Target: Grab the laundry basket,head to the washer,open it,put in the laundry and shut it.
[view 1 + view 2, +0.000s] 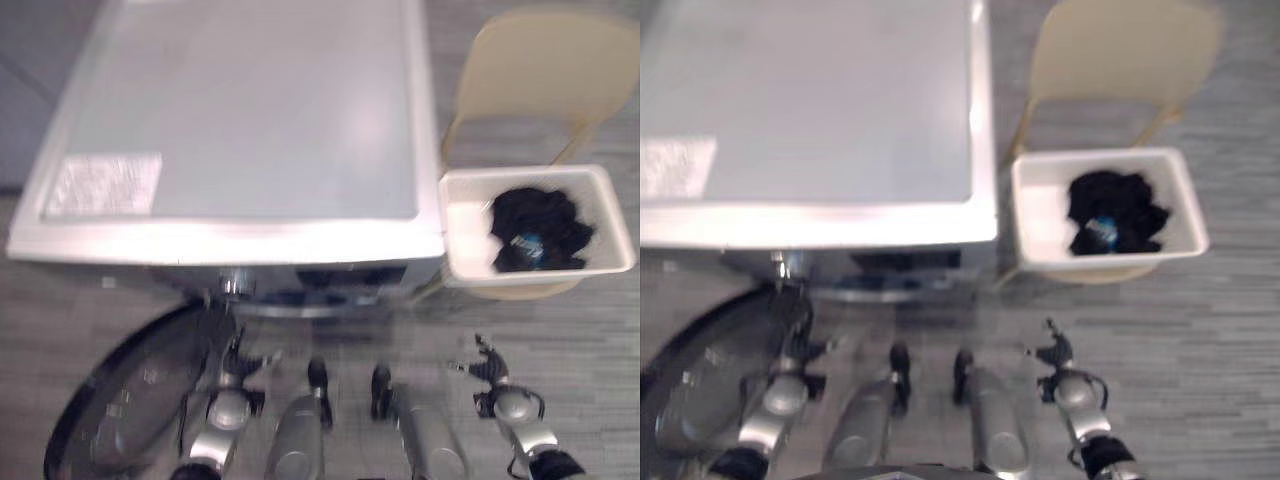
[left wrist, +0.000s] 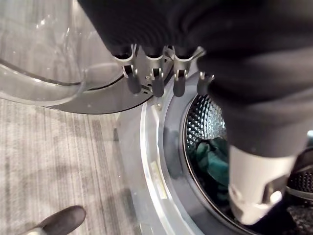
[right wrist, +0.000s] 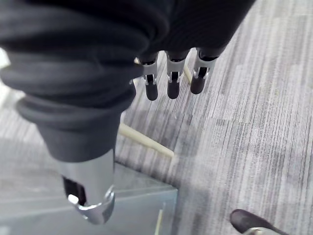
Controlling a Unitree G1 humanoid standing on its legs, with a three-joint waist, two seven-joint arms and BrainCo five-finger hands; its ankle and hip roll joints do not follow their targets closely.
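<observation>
2 hands [image 1: 236, 362] [image 1: 486, 362] open, low, empty, laundry basket [image 1: 470, 262] on chair just beyond right hand

Grey floor [image 1: 560, 340] w/ washer [image 1: 250, 110] & chair [image 1: 545, 60].

A white rectangular plastic laundry basket [image 1: 1040, 215] holding dark crumpled laundry [image 1: 1115, 212] sits on a beige chair [image 1: 1120, 60]. Just beside it stands the white washer [image 1: 810, 110].

Bright even light, blurred head views, glare on washer top [image 1: 250, 110]
</observation>
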